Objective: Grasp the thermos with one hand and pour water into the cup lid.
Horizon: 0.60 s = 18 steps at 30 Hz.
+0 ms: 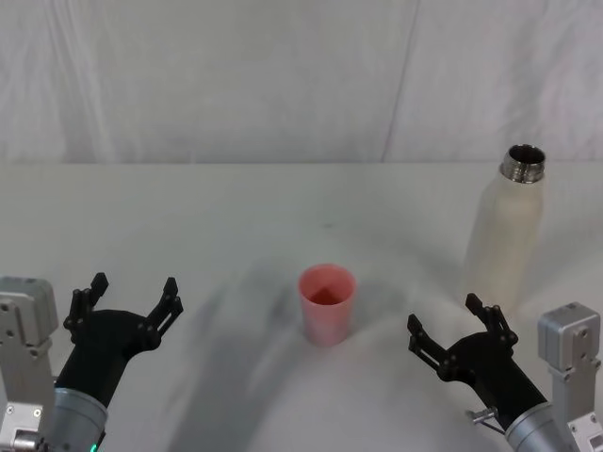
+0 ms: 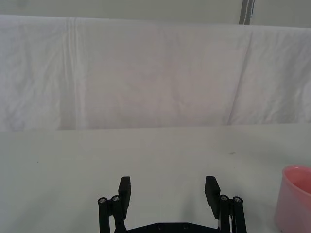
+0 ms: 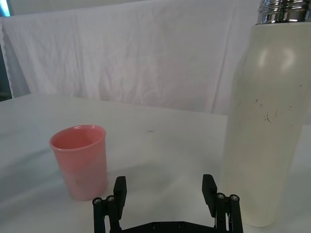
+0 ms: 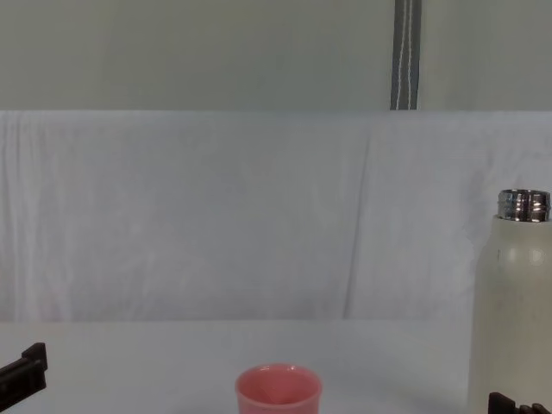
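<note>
Two claws sit low over the white desk (image 1: 236, 217), and the coming grasp turns on which of them is nearer the thermos (image 1: 507, 235). The thermos stands upright at the robot's right, its long axis vertical and its steel neck uncapped at the top; the right claw (image 1: 462, 328) lies just in front of it and slightly toward the middle, so the bottle is ahead of that claw and a little to the outside. The wrist camera on that arm confirms it: the cream body of the thermos (image 3: 265, 121) rises close behind the right claw (image 3: 164, 187), off to one side of the gap, not centred in it.

The right claw is spread wide, its black jaws apart, holding nothing and touching nothing (the opening looks roughly as wide as the bottle, though that is a judgement only). My reading is that it would need to shift sideways toward the thermos before closing on the body.

The cup lid (image 1: 327, 303) stands upright near the middle of the desk, well apart from the thermos and between the two arms, mouth up.

The left claw (image 1: 122, 299) is likewise spread open and empty, parked at the robot's left, well away from the bottle, with the cup lid (image 2: 295, 199) off to its inner side.
</note>
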{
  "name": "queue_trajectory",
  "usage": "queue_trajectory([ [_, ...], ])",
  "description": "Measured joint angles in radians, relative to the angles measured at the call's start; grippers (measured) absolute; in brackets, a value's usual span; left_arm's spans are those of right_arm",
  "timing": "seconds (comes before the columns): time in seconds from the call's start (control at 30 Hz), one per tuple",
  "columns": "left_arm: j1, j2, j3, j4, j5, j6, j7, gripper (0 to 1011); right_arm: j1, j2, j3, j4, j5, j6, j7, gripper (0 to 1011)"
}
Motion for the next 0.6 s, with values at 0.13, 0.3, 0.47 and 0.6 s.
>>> queue_trajectory([
  [0.13, 0.000, 0.000, 0.000, 0.000, 0.000, 0.000, 0.000, 1001, 0.001, -0.004, 0.005, 0.005, 0.002, -0.008, -0.003, 1003],
  [0.3, 0.000, 0.000, 0.000, 0.000, 0.000, 0.000, 0.000, 1001, 0.001, -0.003, 0.004, 0.005, 0.003, -0.008, -0.004, 1003],
  [0.47, 0.000, 0.000, 0.000, 0.000, 0.000, 0.000, 0.000, 1001, 0.000, -0.003, 0.004, 0.004, 0.004, -0.007, -0.004, 1003],
  [0.6, 0.000, 0.000, 0.000, 0.000, 0.000, 0.000, 0.000, 1001, 0.000, -0.002, 0.003, 0.003, 0.004, -0.006, -0.004, 1003],
])
